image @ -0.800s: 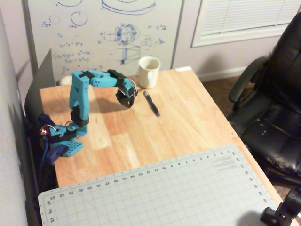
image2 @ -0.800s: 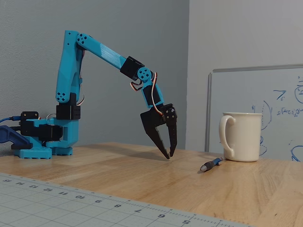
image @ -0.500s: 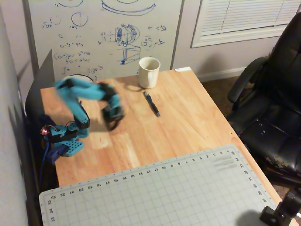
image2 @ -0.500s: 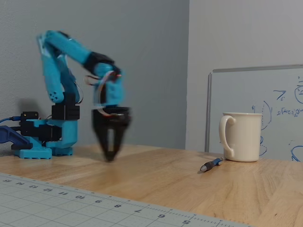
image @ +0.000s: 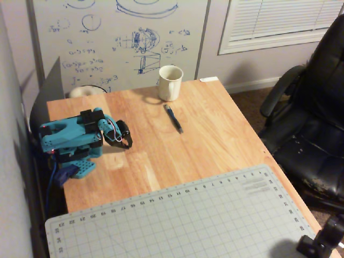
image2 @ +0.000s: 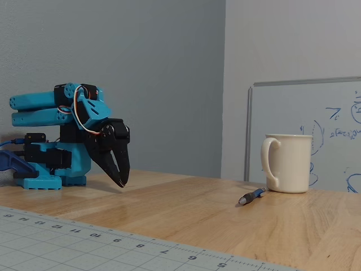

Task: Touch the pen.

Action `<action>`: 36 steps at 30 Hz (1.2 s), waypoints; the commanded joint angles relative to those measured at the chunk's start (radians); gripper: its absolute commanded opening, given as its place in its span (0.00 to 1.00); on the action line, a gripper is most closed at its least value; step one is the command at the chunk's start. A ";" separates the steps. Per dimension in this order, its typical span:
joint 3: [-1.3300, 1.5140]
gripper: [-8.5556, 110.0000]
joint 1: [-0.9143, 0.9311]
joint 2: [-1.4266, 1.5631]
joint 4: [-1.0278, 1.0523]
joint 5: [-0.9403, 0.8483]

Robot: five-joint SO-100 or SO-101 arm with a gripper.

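The pen (image: 173,118) is slim and dark blue-black. It lies flat on the wooden table just in front of the white mug (image: 170,83) in the overhead view. In the fixed view the pen (image2: 251,196) shows end-on with its lighter tip toward the camera, left of the mug (image2: 289,162). My gripper (image: 126,141) is at the front end of the folded blue arm at the table's left side, far from the pen. In the fixed view the gripper (image2: 120,182) points down with its jaws together and nothing in them, the tips just above the table.
A grey cutting mat (image: 183,220) covers the near part of the table. A whiteboard (image: 123,37) stands behind the table. A black office chair (image: 312,107) is to the right. A bare wall stands behind the arm base.
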 commanded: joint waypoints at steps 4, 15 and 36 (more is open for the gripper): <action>-0.015 0.08 -0.044 -0.021 0.038 0.002; -0.015 0.08 -0.156 -0.014 0.043 -0.003; -0.598 0.08 -0.163 -0.643 -0.150 -0.005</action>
